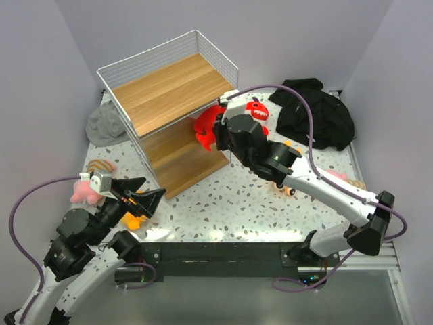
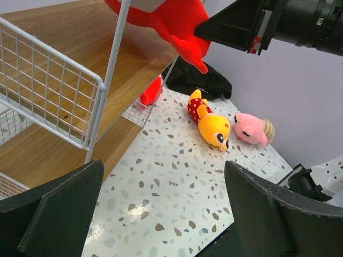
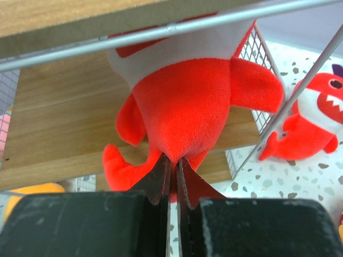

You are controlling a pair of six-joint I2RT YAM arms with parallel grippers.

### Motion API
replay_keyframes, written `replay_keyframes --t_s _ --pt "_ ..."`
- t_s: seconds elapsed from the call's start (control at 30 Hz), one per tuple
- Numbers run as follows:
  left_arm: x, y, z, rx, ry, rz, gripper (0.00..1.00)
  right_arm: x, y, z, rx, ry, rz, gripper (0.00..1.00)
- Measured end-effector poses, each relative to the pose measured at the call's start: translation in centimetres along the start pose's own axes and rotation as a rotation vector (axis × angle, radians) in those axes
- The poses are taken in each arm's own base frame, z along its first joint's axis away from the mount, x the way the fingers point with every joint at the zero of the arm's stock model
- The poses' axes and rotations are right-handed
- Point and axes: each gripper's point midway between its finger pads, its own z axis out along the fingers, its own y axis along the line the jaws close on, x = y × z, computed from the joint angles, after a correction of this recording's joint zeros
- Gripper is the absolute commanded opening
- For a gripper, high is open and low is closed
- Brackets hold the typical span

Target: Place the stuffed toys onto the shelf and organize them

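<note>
**Seating the red shark under the top board**

On the far left, the grey hat is lying against the back wall. Nearer the front, a pink toy is lying just beside the left gripper. That gripper is hovering over the table with its fingers spread wide and nothing between them, and a yellow doll is peeking out beneath it.

The shelf is standing at the back left, its top board bare. At its right-hand open side the red shark is hanging just below the top board's edge, in front of a lower board. The right gripper is pinching it by the tail end, fingers pressed together on the plush. Whether the shark is touching the board I cannot tell.

The step in hand looks like the placing itself. It is calling for the right arm to be carrying the shark further in, past the wire post, and lowering it until the belly is resting on the wood before letting go. Released at the edge, the soft body is likely to be tipping back out.

Further right, a second shark is sitting on the table just outside the shelf, near the black cloth heap. A second yellow doll and a second pink toy are lying side by side, waiting their turn.
</note>
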Motion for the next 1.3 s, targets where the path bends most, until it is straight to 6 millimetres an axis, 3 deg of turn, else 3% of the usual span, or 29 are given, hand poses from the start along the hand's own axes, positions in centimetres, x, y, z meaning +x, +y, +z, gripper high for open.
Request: replay_keyframes --t_s 0.33,0.6,0.73,1.1,1.3 --pt "0.0 0.0 0.0 0.000 0.000 0.000 1.00 -0.1 -1.6 1.9 0.012 -0.001 -0.041 0.04" --pt "0.0 0.0 0.0 0.000 0.000 0.000 1.00 0.8 -1.3 3.0 0.001 0.017 -0.070 0.40" --pt "0.0 0.0 0.0 0.001 0.001 0.000 1.00 1.5 -1.5 3.3 0.014 0.037 -0.075 0.47" --pt "0.0 0.0 0.0 0.001 0.000 0.000 1.00 1.3 -2.3 1.0 0.021 0.019 0.018 0.46" --pt "-0.1 0.0 -0.1 0.002 -0.003 0.000 1.00 2.8 -2.2 0.4 -0.010 0.035 0.052 0.41"
